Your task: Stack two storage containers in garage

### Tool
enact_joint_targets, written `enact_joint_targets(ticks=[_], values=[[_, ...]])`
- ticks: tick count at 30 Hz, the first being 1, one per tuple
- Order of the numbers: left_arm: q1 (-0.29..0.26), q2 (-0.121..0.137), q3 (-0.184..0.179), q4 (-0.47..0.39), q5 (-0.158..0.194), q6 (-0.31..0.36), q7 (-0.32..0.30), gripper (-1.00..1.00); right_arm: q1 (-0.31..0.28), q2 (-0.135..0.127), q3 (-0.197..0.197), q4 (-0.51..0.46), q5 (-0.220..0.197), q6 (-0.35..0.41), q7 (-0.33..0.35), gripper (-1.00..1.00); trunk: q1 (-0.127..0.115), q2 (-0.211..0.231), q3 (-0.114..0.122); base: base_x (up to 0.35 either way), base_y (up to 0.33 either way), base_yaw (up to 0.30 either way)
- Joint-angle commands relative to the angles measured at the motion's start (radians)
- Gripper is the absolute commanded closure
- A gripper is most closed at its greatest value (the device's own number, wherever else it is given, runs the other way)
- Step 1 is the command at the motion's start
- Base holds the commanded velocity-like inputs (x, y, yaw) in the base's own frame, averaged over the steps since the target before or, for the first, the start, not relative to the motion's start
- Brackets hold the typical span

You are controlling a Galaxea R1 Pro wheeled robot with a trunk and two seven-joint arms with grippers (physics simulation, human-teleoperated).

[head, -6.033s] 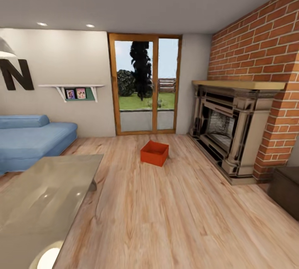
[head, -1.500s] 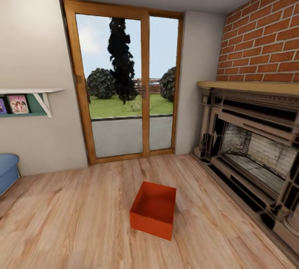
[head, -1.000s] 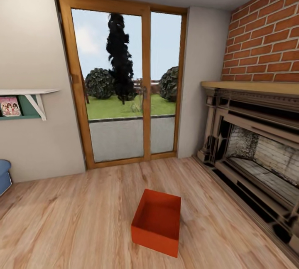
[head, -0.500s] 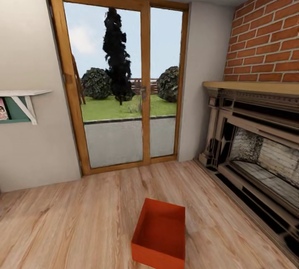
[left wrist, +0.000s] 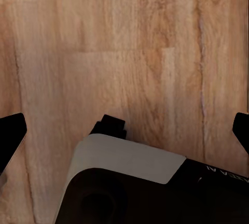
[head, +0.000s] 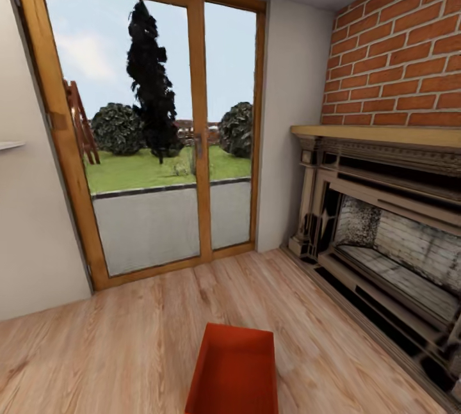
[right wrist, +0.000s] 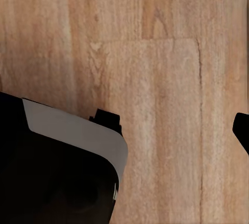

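Observation:
One orange-red storage container rests on the light wood plank floor of the living room, at the bottom middle of the head view, its near end cut off by the picture's edge. It is open-topped and looks empty. In the left wrist view my left gripper hangs over the planks with its black fingertips far apart, nothing between them. My right gripper also hangs over bare planks. One black fingertip shows at the picture's edge, set wide.
A dark fireplace under a red-brick wall runs along the right. A wood-framed glass door to the garden stands straight ahead. A white shelf end juts from the left wall. My own white-and-black body shows in both wrist views.
The camera has come closer to the glass door and the container, which now sits at the picture's bottom edge. The blue sofa and green shelf have slid out at the left.

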Motion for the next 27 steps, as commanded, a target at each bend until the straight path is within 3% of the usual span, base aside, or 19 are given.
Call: enact_joint_targets(ticks=[1, 12, 27], values=[[0.0, 0.0, 0.001, 0.0, 0.004, -0.001, 0.003, -1.0, -0.001, 0.0, 0.003, 0.003, 0.002, -0.005, -0.001, -1.0, 0.001, -0.001, -0.001, 0.322, 0.083, -0.243], [0.0, 0.0, 0.001, 0.0, 0.004, -0.001, 0.003, -1.0, -0.001, 0.0, 0.002, 0.003, 0.002, -0.005, -0.001, -1.0, 0.001, -0.001, -0.001, 0.322, 0.084, -0.23], [0.0, 0.0, 0.001, 0.0, 0.004, -0.001, 0.003, -1.0, -0.001, -0.004, 0.004, 0.003, 0.004, -0.004, 0.0, -1.0, 0.001, -0.001, -0.001, 0.31, 0.075, -0.015]])
